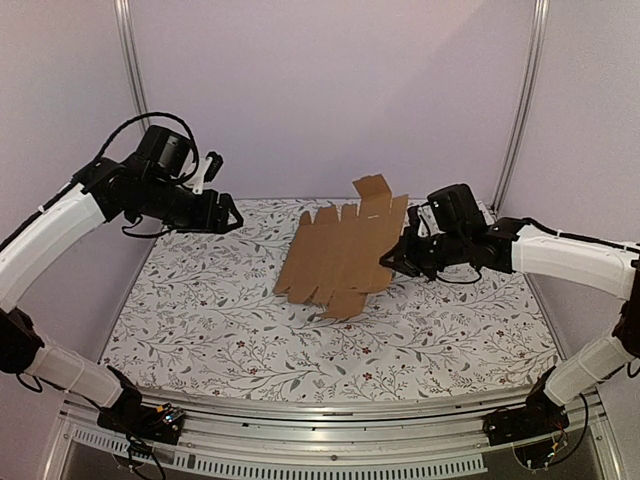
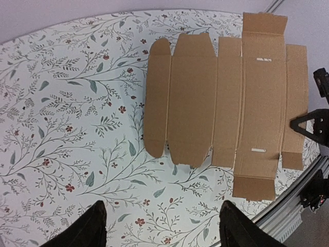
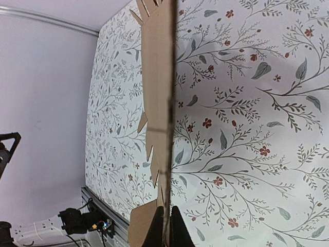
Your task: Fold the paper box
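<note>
Right claw point(image 3: 164, 226) pinching flat brown cardboard paper box point(image 1: 340, 255) edge — die-cut flaps, left claw point(image 2: 162, 229) spread

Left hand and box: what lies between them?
Nothing but bare flowered cloth between the left hand and the box; the top view shows it.

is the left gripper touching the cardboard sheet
No, the left gripper hangs open over the table, apart from the paper box, which only the right gripper pinches at its edge.
</note>
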